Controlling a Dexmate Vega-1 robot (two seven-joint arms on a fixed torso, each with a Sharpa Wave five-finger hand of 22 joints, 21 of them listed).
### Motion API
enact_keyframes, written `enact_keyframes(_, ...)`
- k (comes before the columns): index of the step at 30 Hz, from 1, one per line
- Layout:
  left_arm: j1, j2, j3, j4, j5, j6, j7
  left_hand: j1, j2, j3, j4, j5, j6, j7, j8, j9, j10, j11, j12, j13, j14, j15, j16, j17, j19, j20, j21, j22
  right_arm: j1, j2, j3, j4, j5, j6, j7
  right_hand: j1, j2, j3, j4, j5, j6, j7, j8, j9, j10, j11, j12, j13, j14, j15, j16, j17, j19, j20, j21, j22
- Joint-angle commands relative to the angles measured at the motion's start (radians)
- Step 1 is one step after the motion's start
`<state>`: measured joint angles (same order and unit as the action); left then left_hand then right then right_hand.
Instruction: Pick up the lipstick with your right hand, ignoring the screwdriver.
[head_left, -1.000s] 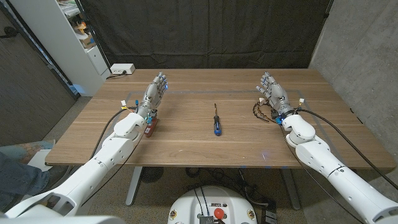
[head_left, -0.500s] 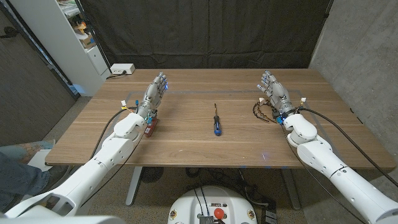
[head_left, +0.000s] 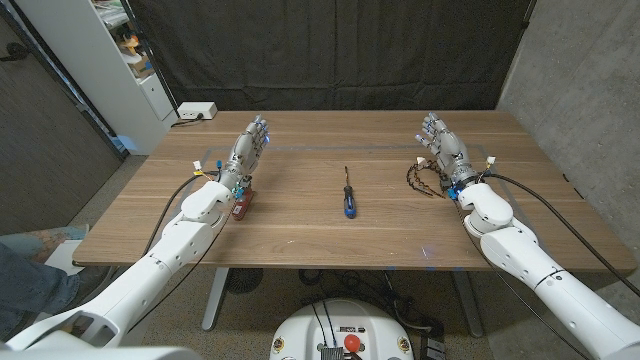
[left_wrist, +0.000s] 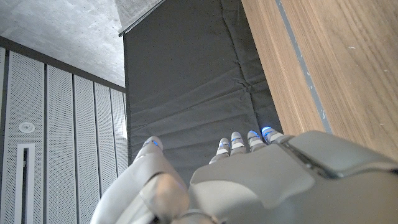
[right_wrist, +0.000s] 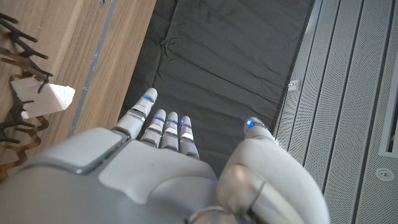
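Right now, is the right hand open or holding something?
Open. In the head view the right hand stands at the table's right side with fingers extended and nothing in them; the screwdriver lies apart at mid-table.

Bare wooden table (head_left: 300, 215) lies between the two arms. The one obstacle mid-table is the screwdriver (head_left: 347, 195), lying lengthwise from 12 to 6 o'clock. At 9 o'clock from the right hand (head_left: 443, 152), just beside it, sits a dark spiky clip (head_left: 420, 178). A small red object (head_left: 242, 201) lies against the left forearm.
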<state>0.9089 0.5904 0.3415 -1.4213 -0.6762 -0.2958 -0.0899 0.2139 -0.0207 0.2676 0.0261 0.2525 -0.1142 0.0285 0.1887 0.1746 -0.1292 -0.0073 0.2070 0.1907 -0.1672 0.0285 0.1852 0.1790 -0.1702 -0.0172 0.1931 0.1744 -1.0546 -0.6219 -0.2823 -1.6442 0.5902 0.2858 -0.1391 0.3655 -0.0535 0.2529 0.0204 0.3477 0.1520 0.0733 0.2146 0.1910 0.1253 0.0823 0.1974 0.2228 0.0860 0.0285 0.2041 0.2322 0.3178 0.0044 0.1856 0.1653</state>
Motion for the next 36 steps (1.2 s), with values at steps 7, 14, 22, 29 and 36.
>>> enact_keyframes(7,0.002,0.004,-0.001,0.000,-0.003,-0.005,-0.009,0.007,0.005,0.001,-0.007,0.001,0.007,-0.001,0.003,0.002,0.001,-0.003,0.005,0.002,-0.021,-0.003,0.004,0.002,-0.032,0.005,0.000,0.005,-0.038,-0.010,0.022,-0.040,-0.009,0.008,-0.025,0.017,0.001,0.006,-0.009,0.006,0.021,-0.003,0.003,0.001,0.009,0.000,0.002,-0.006,0.011,-0.001,0.007,-0.002,0.004,0.002,0.007,0.005)
enact_keyframes(14,0.004,0.004,-0.001,0.001,-0.002,-0.003,-0.006,0.010,0.007,0.001,-0.009,0.000,0.020,0.001,0.008,0.003,0.004,0.000,0.006,0.002,-0.020,-0.003,0.004,0.002,-0.032,0.005,0.001,0.005,-0.046,-0.018,0.028,-0.047,-0.018,0.012,-0.024,0.018,0.002,0.005,-0.011,0.006,0.018,-0.001,0.000,0.001,0.009,0.000,0.001,-0.008,0.010,-0.001,0.007,-0.003,0.004,0.002,0.007,0.005)
enact_keyframes(22,-0.003,0.022,0.004,0.002,0.003,0.010,-0.028,0.012,0.008,0.001,-0.011,-0.001,0.027,0.003,0.009,0.003,0.006,0.001,0.007,0.002,-0.017,-0.003,0.005,0.002,-0.032,0.006,0.001,0.005,-0.061,-0.015,0.038,-0.060,-0.014,0.016,-0.034,0.018,0.002,0.005,-0.011,0.006,0.019,-0.002,-0.001,0.001,0.011,0.001,0.001,-0.011,0.011,-0.001,0.007,-0.004,0.004,0.003,0.006,0.005)
enact_keyframes(29,0.006,0.017,-0.002,-0.002,0.000,-0.004,-0.020,0.016,0.012,0.002,-0.015,-0.002,0.043,0.019,0.013,0.003,0.017,0.007,0.010,0.002,-0.010,0.001,0.006,0.002,-0.026,0.009,0.004,0.005,-0.073,-0.017,0.044,-0.070,-0.024,0.026,-0.041,0.018,0.003,0.004,-0.012,0.005,0.030,-0.001,0.002,0.001,0.018,0.000,0.003,-0.013,0.014,-0.001,0.007,-0.005,0.003,0.005,0.006,0.005)
enact_keyframes(36,0.020,0.003,-0.014,-0.010,0.004,-0.023,0.020,0.019,0.014,0.003,-0.017,-0.003,0.044,0.015,0.011,0.003,0.019,0.005,0.010,0.002,-0.008,0.000,0.006,0.002,-0.027,0.009,0.004,0.005,-0.088,-0.019,0.052,-0.085,-0.020,0.023,-0.046,0.018,0.004,0.004,-0.013,0.005,0.030,-0.002,0.001,0.001,0.019,-0.001,0.003,-0.015,0.016,-0.001,0.008,-0.005,0.002,0.005,0.006,0.005)
